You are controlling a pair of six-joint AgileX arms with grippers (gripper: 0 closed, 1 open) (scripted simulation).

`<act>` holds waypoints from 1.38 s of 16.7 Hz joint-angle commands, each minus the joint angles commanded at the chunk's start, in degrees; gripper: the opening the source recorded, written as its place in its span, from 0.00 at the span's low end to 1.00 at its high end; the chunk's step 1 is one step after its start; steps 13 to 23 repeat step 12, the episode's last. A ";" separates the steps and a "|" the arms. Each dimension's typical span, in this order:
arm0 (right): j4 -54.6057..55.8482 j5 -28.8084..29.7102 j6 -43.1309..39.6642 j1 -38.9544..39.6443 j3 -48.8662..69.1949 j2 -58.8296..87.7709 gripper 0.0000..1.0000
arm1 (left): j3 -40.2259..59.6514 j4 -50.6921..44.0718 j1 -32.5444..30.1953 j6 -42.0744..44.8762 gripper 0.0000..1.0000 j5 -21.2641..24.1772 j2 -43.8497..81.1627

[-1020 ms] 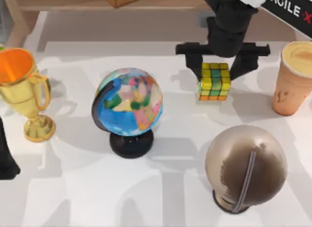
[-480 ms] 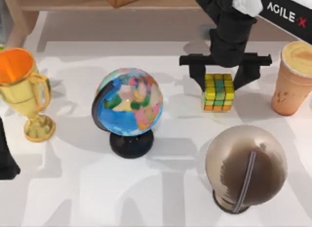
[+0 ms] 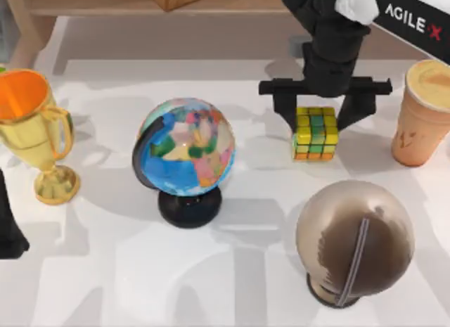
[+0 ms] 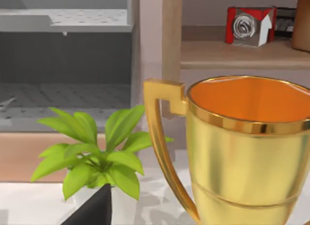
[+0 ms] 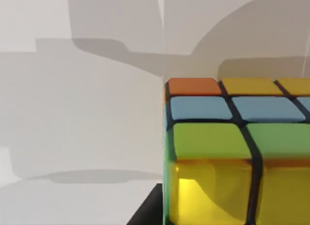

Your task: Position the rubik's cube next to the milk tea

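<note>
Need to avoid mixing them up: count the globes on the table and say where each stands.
2. The colourful globe stands mid-table, left of the rubik's cube; the brown globe stands at the near right, in front of the cube.

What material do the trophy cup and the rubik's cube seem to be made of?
The trophy cup looks like polished gold metal, or gold-plated plastic: bright streaks run down its wall, and its inside is glossy orange. The rubik's cube, between the right tool's fingers, looks like glossy hard plastic: coloured squares in a black grid, with soft highlights.
</note>
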 joint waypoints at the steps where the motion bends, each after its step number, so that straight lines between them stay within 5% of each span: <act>1: 0.00 0.00 0.00 0.00 0.00 0.00 0.60 | 0.00 0.00 0.00 0.00 1.00 0.00 0.00; 7: 0.00 0.00 0.00 0.00 0.00 0.00 1.00 | 0.00 0.00 0.00 0.00 1.00 0.00 0.00; 23: 0.00 0.00 0.00 0.00 0.00 0.00 1.00 | 0.00 0.00 0.00 0.00 1.00 0.00 0.00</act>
